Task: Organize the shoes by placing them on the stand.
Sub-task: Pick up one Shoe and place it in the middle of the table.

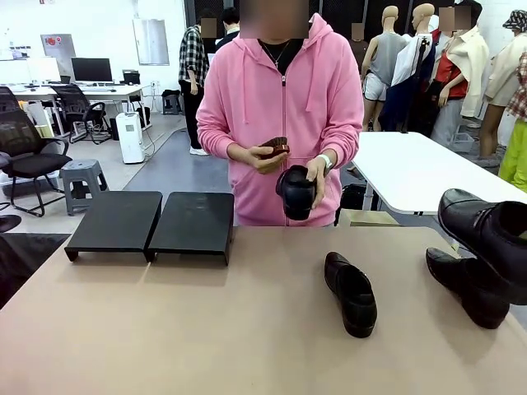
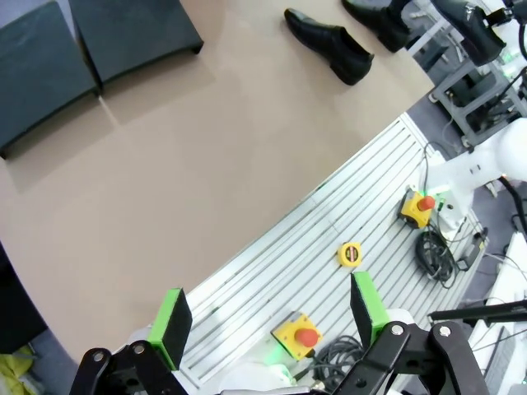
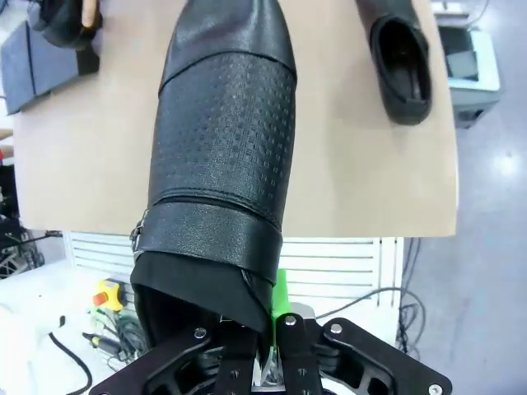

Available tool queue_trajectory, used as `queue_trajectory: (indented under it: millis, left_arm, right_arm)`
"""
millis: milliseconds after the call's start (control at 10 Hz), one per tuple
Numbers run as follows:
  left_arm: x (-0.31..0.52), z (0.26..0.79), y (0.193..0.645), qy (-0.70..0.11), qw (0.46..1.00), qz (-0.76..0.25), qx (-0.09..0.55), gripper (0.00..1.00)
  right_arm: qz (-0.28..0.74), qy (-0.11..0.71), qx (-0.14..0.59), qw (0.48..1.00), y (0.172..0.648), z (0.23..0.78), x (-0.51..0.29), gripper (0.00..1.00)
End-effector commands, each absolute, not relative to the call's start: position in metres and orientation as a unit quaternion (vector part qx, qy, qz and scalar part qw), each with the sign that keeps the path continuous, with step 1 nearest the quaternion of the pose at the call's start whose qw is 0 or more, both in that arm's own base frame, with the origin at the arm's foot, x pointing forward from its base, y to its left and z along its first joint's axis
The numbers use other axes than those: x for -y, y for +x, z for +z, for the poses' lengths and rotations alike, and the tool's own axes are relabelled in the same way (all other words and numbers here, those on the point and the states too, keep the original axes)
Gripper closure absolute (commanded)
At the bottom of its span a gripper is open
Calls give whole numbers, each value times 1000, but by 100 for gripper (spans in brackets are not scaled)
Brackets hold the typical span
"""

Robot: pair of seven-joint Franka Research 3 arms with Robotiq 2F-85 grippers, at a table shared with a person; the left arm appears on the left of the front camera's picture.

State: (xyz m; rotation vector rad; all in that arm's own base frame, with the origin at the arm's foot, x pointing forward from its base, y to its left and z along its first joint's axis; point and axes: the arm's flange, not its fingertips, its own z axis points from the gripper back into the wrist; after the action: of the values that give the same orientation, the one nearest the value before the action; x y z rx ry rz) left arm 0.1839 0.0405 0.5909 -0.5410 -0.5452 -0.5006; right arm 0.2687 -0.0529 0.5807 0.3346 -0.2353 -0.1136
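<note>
Green pads (image 3: 280,298) of the right gripper (image 3: 265,339) are clenched on the heel rim of the held shoe (image 3: 226,123). Its long axis runs straight out from the fingers and its toe points away, over the tan table (image 3: 90,148). It is black leather with a dimpled upper and a smooth strap across. From the front it hangs tilted above the table's right end.

The left gripper (image 2: 268,317) is spread wide, grasping nothing.

2 more glossy black shoes rest on the table: the middle shoe (image 1: 352,292), lengthwise from far to near, and the right-hand shoe (image 1: 469,288) beside it. A person's hand (image 1: 317,169) holds the 4th shoe (image 1: 296,193).

The stand (image 1: 152,222), 2 matte black trays side by side, sits at the far left.
</note>
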Motion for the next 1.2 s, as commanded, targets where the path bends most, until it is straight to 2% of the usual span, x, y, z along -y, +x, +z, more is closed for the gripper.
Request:
queue_trajectory:
  millis: [0,200,500,600,800,1000,1100]
  left_arm:
    - [-43,592,183,-268,892,-250,264,0]
    - [-43,592,183,-268,892,-250,264,0]
    - [-43,592,183,-268,892,-250,264,0]
    - [-43,592,183,-268,892,-250,264,0]
    - [-43,592,183,-268,892,-250,264,0]
    - [-43,592,183,-268,892,-250,264,0]
    - [-43,592,183,-268,892,-250,264,0]
  right_arm:
    - [8,166,133,977,286,581,-6,100]
    - [20,152,120,981,303,581,-33,100]
    - [-161,155,144,964,286,578,54,100]
    - [-246,126,159,948,272,573,82,100]
    - [-338,134,154,919,259,565,119,100]
    - [-329,132,127,926,273,552,118,100]
    - [-311,141,136,930,278,553,109,100]
